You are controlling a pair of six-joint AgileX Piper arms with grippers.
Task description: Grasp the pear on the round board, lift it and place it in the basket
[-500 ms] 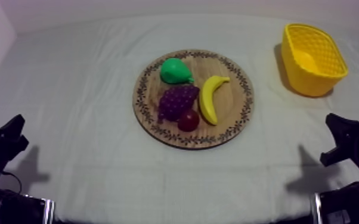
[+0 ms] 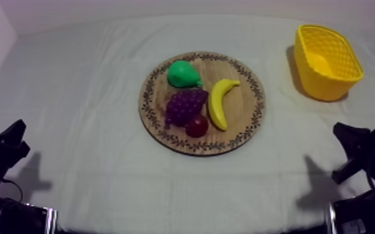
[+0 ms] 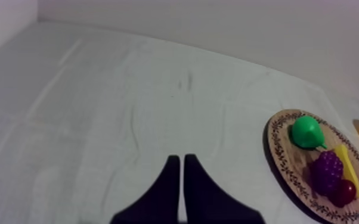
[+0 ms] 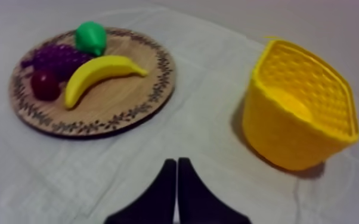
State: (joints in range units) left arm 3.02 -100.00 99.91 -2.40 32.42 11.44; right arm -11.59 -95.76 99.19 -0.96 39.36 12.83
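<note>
A green pear (image 2: 182, 74) lies on the far left part of the round wooden board (image 2: 247, 122), apart from both grippers. It shows again on the board in the left wrist view (image 3: 306, 131) and the right wrist view (image 4: 91, 36). The yellow basket (image 2: 326, 61) stands empty at the far right, seen close in the right wrist view (image 4: 298, 113). My left gripper (image 2: 15, 138) sits low at the left, its fingers (image 3: 171, 179) together as a narrow wedge. My right gripper (image 2: 347, 140) sits low at the right, fingers (image 4: 185, 179) together too.
On the board beside the pear lie purple grapes (image 2: 185, 105), a banana (image 2: 219, 102) and a small red fruit (image 2: 197, 126). Bare cloth (image 2: 84, 93) stretches to the left of the board and along the front.
My right gripper has shifted slightly toward the table's middle. The left arm and the fruit have not moved.
</note>
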